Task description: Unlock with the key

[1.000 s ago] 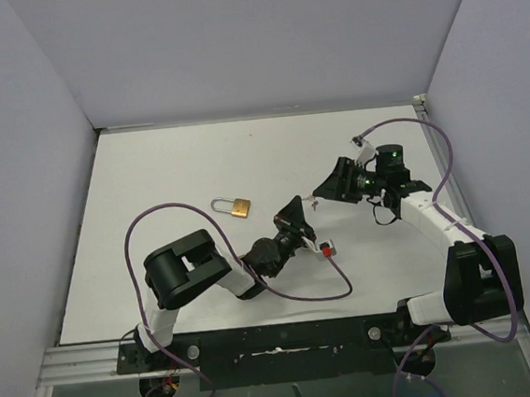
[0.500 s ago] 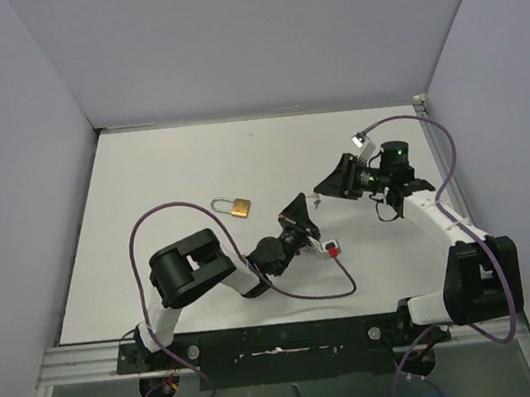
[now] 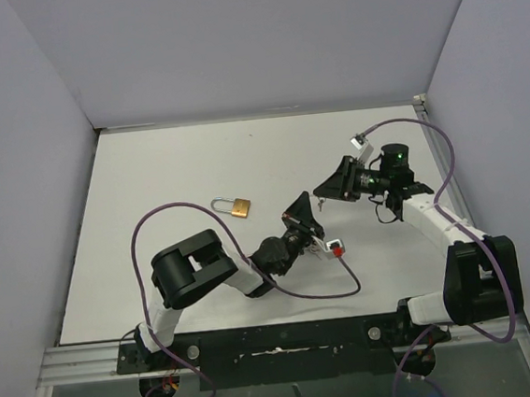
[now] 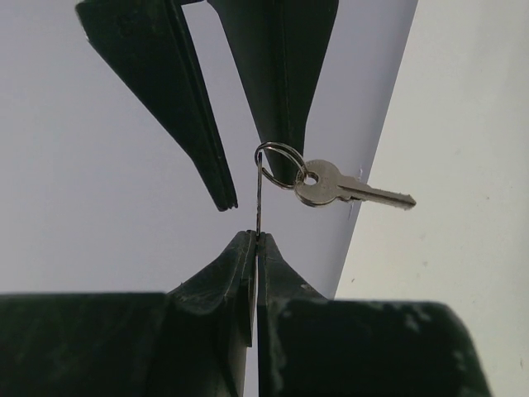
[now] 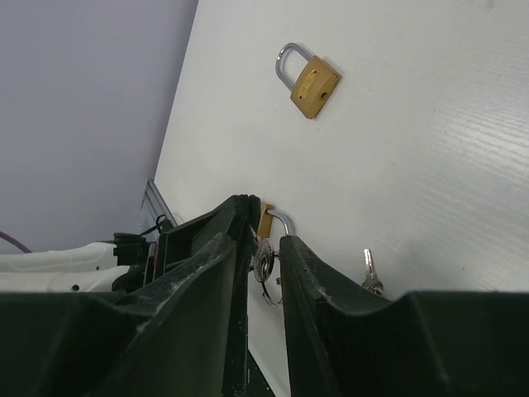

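The top external camera looks down from high behind the arm bases over the whole table (image 3: 150,172). The left wrist camera sits close behind the left gripper (image 4: 254,236), facing the key ring (image 4: 285,145). The right wrist camera faces it from the opposite side, along the right gripper (image 5: 266,222) toward the table's left edge, sharing the brass padlock (image 5: 314,85) with the overhead view.

A white table (image 3: 159,171) sits boxed in by plain pale-lilac walls (image 3: 250,40) at the back and on both sides, with an aluminium rail (image 3: 79,362) running along its near edge.
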`<state>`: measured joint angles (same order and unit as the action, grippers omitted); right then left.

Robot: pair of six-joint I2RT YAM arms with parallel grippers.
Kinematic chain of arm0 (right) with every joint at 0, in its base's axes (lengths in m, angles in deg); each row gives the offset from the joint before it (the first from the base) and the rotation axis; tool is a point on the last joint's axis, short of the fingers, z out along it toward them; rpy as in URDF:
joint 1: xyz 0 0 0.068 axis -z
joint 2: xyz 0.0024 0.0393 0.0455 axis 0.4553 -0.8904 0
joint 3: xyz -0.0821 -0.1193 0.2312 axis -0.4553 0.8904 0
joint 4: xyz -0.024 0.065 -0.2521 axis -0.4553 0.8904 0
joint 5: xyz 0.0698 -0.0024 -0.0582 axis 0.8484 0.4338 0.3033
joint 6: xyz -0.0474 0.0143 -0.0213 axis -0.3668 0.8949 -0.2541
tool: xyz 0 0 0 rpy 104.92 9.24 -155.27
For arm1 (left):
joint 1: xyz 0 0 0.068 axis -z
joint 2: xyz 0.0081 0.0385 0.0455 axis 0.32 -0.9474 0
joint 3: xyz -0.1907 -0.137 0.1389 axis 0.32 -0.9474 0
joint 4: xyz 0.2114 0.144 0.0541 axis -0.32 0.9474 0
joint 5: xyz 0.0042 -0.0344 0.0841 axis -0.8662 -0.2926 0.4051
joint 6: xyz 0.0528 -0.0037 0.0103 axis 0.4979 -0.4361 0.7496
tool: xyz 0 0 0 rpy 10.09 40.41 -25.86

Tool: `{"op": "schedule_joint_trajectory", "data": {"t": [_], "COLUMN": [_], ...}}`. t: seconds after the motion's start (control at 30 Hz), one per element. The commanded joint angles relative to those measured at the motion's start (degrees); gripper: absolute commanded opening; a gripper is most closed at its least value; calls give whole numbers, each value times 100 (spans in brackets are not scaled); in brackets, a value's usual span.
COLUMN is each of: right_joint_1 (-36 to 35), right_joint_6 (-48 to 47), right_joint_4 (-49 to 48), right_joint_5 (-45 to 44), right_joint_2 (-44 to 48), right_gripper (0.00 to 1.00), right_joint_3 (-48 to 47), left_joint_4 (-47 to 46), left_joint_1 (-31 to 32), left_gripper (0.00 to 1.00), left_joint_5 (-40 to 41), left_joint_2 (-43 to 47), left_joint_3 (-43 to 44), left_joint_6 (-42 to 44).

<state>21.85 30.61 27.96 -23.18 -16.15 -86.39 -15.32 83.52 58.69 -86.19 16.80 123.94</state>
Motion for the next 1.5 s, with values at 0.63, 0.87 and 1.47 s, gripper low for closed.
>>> {"op": "schedule_joint_trajectory", "data": {"t": [0.63, 0.87, 1.47], "right_joint_1": [32, 76, 174], "right_joint_6": [458, 518, 684], "right_joint_4": [-786, -873, -1101], "right_joint_5": [277, 313, 402], "right_joint_2": [331, 323, 302], "right_gripper": [12, 14, 0], "right_joint_3": [257, 315, 372], "left_joint_4": [-403, -411, -412], "left_joint_1": [97, 97, 88], "left_gripper": [0, 0, 0], "left_joint_5": [347, 465, 616], "left_joint_2": [-275, -337, -470], "left_joint_3": [426, 488, 609], "left_joint_6": [219, 212, 246]}}
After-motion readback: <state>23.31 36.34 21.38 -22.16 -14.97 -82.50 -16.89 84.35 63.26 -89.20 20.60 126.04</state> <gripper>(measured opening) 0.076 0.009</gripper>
